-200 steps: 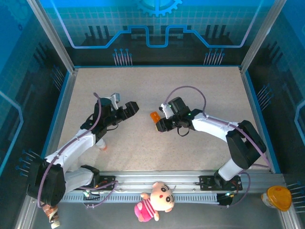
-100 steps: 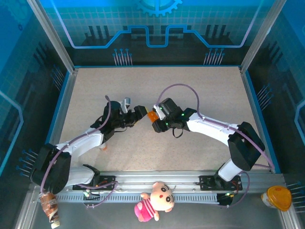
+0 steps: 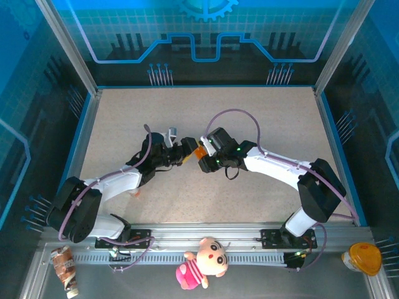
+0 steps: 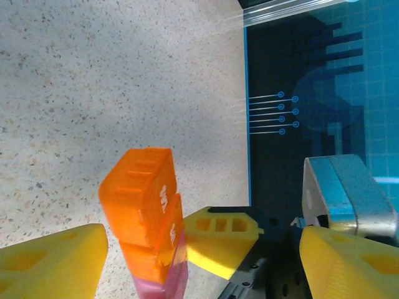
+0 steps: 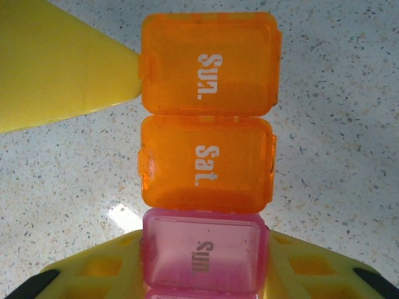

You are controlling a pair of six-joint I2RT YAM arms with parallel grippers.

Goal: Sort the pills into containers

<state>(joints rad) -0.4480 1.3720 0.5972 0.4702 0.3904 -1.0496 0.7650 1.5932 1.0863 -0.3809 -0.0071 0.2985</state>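
The containers [image 5: 206,163] are a short strip of orange "Sun." and "Sat." boxes joined to a pink box, lids down. My right gripper [image 5: 202,277] is shut on the pink end, with a yellow finger behind it. In the top view the strip's orange end [image 3: 199,151] pokes out leftwards above the table's middle, held by the right gripper [image 3: 204,156]. My left gripper [image 3: 187,153] meets it from the left. The left gripper [image 4: 199,271] stands open with the strip [image 4: 142,205] between its yellow fingers [image 4: 53,261]. One left finger [image 5: 62,62] sits beside the end orange box. The pills are out of view.
A small orange-tipped object [image 3: 134,192] lies under the left arm. A plush doll [image 3: 202,261], an orange-capped item [image 3: 365,257] and a wrapped object [image 3: 64,268] rest by the near rail. Blue-edged walls [image 3: 84,134] ring the speckled table [image 3: 262,112].
My left gripper has swung right to the strip's orange end and narrowed a little. My right gripper has shifted slightly left with the strip in it.
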